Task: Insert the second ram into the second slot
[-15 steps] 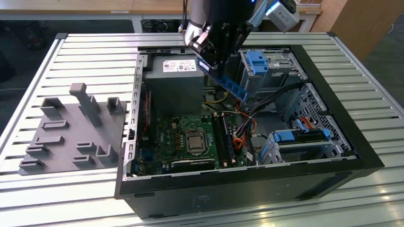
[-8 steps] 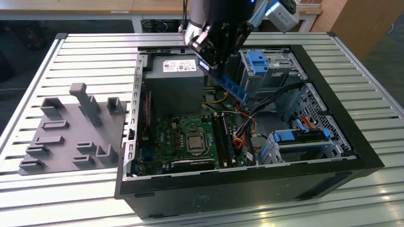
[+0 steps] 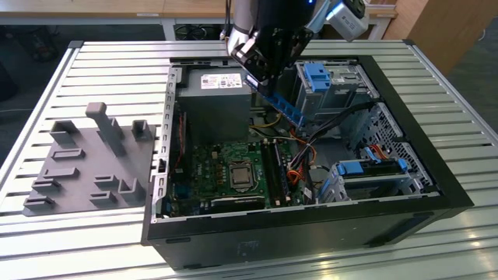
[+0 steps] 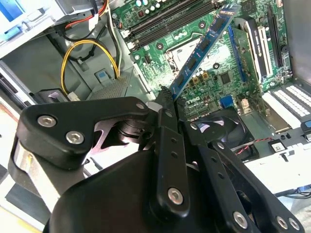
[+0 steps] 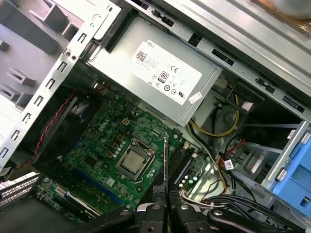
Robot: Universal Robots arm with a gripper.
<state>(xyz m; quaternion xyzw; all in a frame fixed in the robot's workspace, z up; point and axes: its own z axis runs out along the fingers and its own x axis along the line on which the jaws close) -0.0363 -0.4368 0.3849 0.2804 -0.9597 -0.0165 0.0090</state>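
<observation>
My gripper (image 3: 267,86) hangs over the open computer case (image 3: 311,227), shut on the second ram (image 3: 285,108), a long blue circuit-board stick that slants down from the fingers. In the second wrist view the black fingers (image 4: 167,126) pinch one end of the ram (image 4: 201,48), which reaches out over the green motherboard (image 4: 228,77). In the first wrist view the ram (image 5: 165,160) shows edge-on above the gripper (image 5: 165,196). The dark ram slots (image 3: 274,169) lie on the board below, apart from the stick. I cannot pick out the second slot among them.
A grey power supply (image 3: 214,99) fills the case's far corner. Blue drive brackets (image 3: 319,76) (image 3: 374,168) and loose cables (image 3: 300,160) crowd the exterior view's right. The processor socket (image 3: 239,175) sits beside the slots. A grey fixture plate (image 3: 86,166) lies on the slatted table.
</observation>
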